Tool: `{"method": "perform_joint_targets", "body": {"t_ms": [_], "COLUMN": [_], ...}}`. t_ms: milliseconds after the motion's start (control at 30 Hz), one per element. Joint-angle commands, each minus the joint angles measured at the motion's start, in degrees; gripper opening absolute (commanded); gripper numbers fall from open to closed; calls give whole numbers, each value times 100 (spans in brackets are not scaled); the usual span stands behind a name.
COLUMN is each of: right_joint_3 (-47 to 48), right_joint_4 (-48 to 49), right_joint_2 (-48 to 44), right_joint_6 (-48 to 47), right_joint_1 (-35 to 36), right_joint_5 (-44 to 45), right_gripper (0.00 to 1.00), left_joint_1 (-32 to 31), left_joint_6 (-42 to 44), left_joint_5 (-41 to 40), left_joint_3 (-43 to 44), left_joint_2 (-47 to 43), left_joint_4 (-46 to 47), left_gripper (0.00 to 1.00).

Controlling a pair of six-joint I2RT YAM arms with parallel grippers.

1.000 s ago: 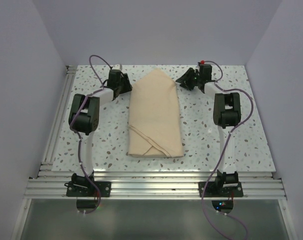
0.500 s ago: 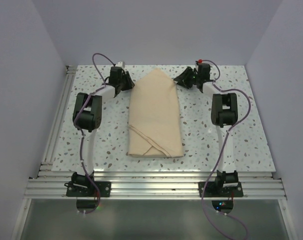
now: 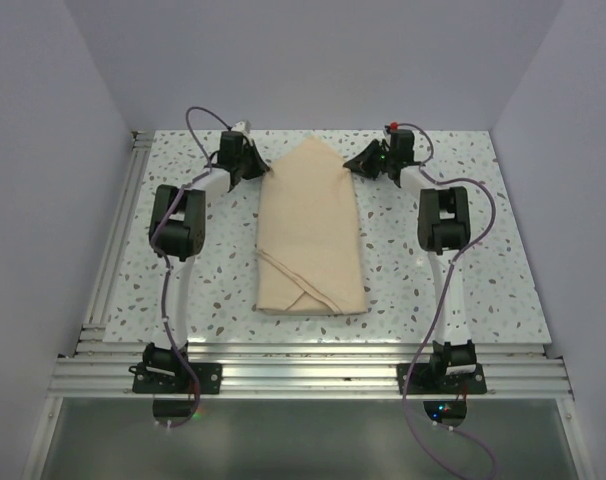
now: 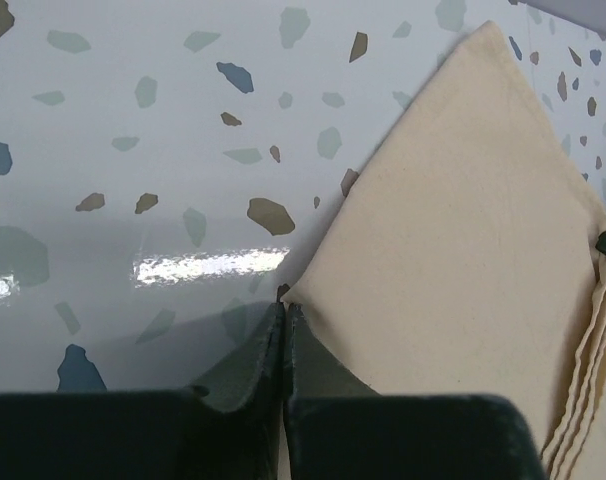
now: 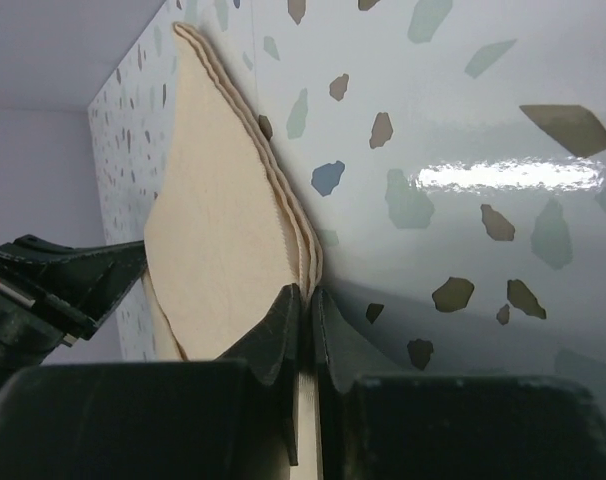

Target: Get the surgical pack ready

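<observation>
The surgical pack lies in the middle of the speckled table as a long tan cloth bundle, folded flat at its near end and running to a point at the far end. My left gripper is at the left corner below that point, shut on the cloth edge; the jaws pinch the corner. My right gripper is at the opposite right corner, and its jaws are shut on several stacked cloth layers. What the cloth wraps is hidden.
An aluminium rail frame runs along the left side and the near edge of the table, where both arm bases are bolted. Pale walls enclose the table on the left, right and far sides. The left gripper shows in the right wrist view.
Both grippers have moved inward to the cloth's far corners and closed from open onto its edges. The bundle itself has not shifted.
</observation>
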Motion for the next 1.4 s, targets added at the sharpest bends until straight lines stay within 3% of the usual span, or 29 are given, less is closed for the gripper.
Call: {"method": "perform_joint_targets", "body": {"t_ms": [0,300,667,1067,1367], "right_joint_3": [292,82,-665,-2623,-4319], "right_joint_4": [-148,309,581,1082,1118], "right_joint_2": [239,-314,-1605,-3152,-4883], "right_joint_6": [186,476,467,441,151], "right_joint_1": [68,15,6,6,7], "right_joint_5": [-119,-321,-550,-752,-893], "right_gripper": [1,0,0,0,0], "left_joint_1": [15,68,68,42,-248], "left_joint_6": [14,128,137,-39,-39], "left_joint_5": [159,238,317,440,247], "left_joint_3": [138,77,-793,-2603,-3904], "left_joint_2": [311,-199,-1525,-3371,-5083], "left_joint_4": [-556,-591,-416,33,-19], "left_gripper": [0,0,0,0,0]}}
